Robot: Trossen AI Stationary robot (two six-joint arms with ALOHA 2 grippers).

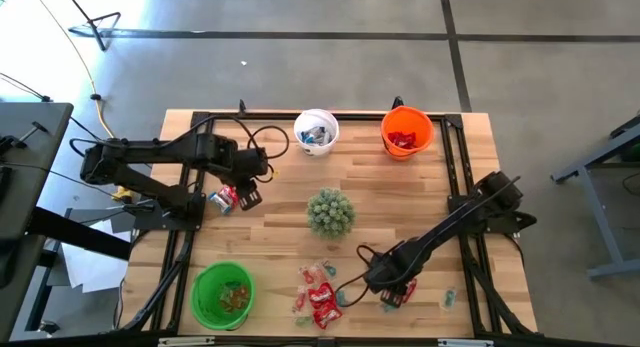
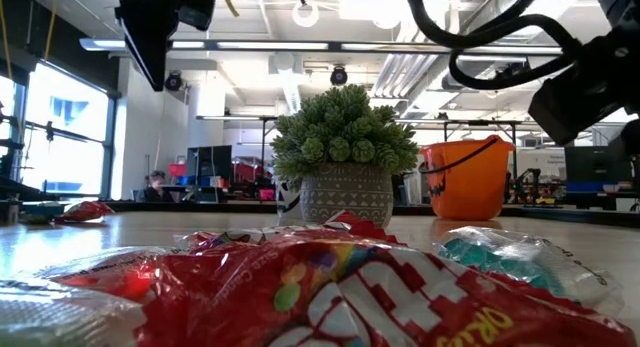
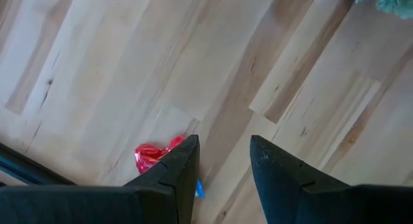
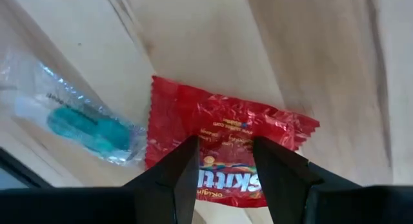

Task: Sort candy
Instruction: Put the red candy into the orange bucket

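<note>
The right tool (image 4: 224,169) is hovering low over a red candy packet (image 4: 226,143) near the lower right of the high view, its fingers spread to either side of the packet's middle and not yet closing on it. Just beside that packet, toward the left of the right wrist view, a clear wrapper with a teal sweet (image 4: 87,130) is lying flat on the desk (image 4: 290,50).

The left tool (image 1: 247,192) is waiting at the left-centre of the high view, fingers spread and holding nothing, with a red and blue-white candy (image 1: 225,199) lying just beside it. More red packets (image 1: 318,292) are sitting in a loose pile at the bottom centre, between the green bucket (image 1: 222,294) at lower left and the right tool. The white bucket (image 1: 316,132) and orange bucket (image 1: 407,132) are standing along the top edge, each already holding some sweets, with the potted plant (image 1: 330,212) in the middle.

The packet is looking light, thin and crinkly, with a glossy film that is likely to slip. It will probably give under pressure and not resist, so a pinch across the puffed middle, where the contents are bunching, seems safer than catching a flat crimped edge. The teal sweet is close enough that a wide closing could drag it along.
</note>
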